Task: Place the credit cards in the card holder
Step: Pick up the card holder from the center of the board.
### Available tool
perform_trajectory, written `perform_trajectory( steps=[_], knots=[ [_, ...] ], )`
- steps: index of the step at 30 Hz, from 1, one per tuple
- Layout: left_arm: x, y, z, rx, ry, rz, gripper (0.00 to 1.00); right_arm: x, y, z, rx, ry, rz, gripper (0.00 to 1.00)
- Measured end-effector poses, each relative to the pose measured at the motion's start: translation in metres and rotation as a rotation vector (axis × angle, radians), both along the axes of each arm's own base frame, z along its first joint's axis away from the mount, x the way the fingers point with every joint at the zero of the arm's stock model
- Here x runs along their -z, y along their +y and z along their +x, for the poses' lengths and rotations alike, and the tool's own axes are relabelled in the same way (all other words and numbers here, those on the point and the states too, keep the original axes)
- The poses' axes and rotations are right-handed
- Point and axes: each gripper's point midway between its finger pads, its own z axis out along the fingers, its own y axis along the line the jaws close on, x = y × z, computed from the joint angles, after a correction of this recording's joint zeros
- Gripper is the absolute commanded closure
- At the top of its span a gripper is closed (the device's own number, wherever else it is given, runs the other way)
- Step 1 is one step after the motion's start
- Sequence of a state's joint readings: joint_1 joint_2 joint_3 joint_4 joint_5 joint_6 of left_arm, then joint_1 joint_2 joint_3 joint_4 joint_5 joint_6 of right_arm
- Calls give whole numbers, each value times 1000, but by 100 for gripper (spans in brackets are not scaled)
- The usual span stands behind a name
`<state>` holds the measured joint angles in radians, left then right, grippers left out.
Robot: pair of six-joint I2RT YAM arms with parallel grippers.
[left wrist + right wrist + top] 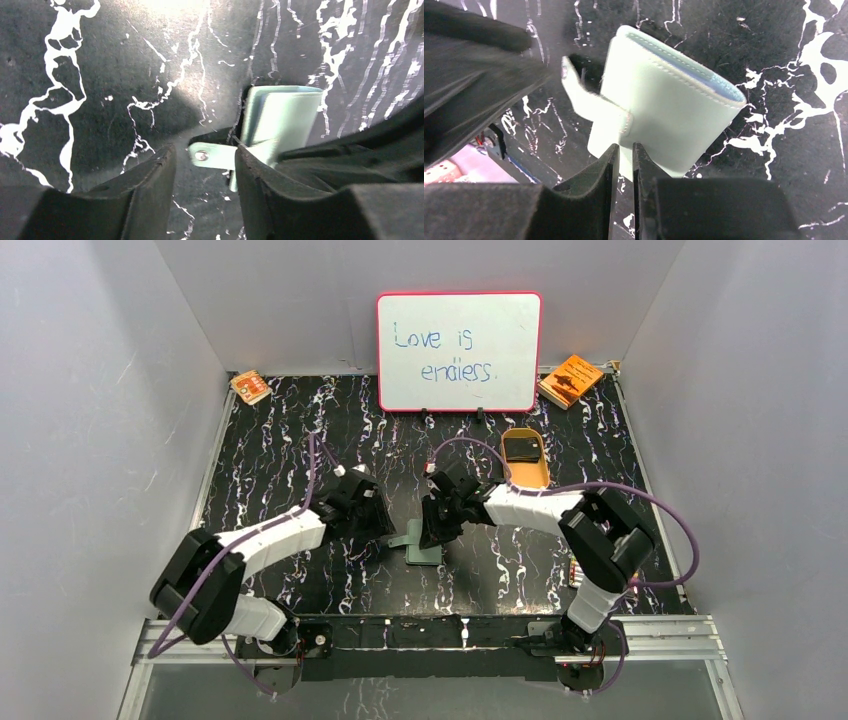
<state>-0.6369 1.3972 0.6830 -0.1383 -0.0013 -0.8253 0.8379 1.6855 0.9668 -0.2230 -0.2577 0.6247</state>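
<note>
The grey-green card holder (421,549) lies at the table's middle between both grippers. In the right wrist view it (669,110) is pale, its blue-lined mouth facing away and its strap (589,102) sticking out to the left. My right gripper (625,146) is nearly shut, its tips over the holder's face just below the strap. My left gripper (205,152) is open, and the strap's snap tab (212,155) sits between its fingers without touching them. The holder's body (285,117) lies just beyond its right finger. One dark credit card (520,449) lies in the tan tray (541,474).
A whiteboard (458,350) stands at the back. Orange booklets lie at the back right (570,380) and the back left (250,387). A small red-and-white item (575,571) lies by the right arm. The left gripper's dark bulk (474,60) crowds the holder's left side.
</note>
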Motion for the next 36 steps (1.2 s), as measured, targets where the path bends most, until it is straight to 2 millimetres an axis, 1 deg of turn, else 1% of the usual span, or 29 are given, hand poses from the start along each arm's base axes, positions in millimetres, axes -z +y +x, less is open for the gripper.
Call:
perform_trajectory(
  steps=[2, 5, 8, 11, 14, 18, 19, 20, 21, 27, 32, 36],
  knots=[
    [-9, 1, -1, -2, -18, -11, 44, 7, 0, -1, -2, 16, -8, 78],
    [-22, -2, -3, 8, -36, -41, 39, 5, 3, 0, -3, 13, -1, 78],
    [-24, -10, -8, 38, -29, -51, 37, 7, 3, 1, -3, 16, -3, 78],
    [-19, -25, -21, 100, -7, -40, 38, 7, 4, 2, -3, 15, -2, 78],
    [-9, -35, -30, 144, 21, -16, 41, 7, 4, 2, -3, 15, -2, 78],
    [9, -35, -33, 159, 62, 27, 48, 7, 4, 2, -3, 15, -2, 76],
    [8, -36, -31, 157, 57, 31, 50, 7, 4, 2, -3, 15, -2, 76],
    [9, -36, -28, 154, 51, 40, 56, 7, 4, 2, -3, 15, -2, 71],
    [10, -36, -25, 150, 46, 51, 57, 7, 4, 2, -2, 16, -1, 69],
    [13, -37, -21, 136, 39, 53, 69, -3, 3, 2, 8, -3, 8, 62],
    [13, -40, -20, 127, 40, 40, 75, -19, -7, 2, 31, -34, 18, 54],
    [14, -41, -20, 121, 40, 28, 77, -32, -20, 3, 75, -64, 52, 44]
  ],
)
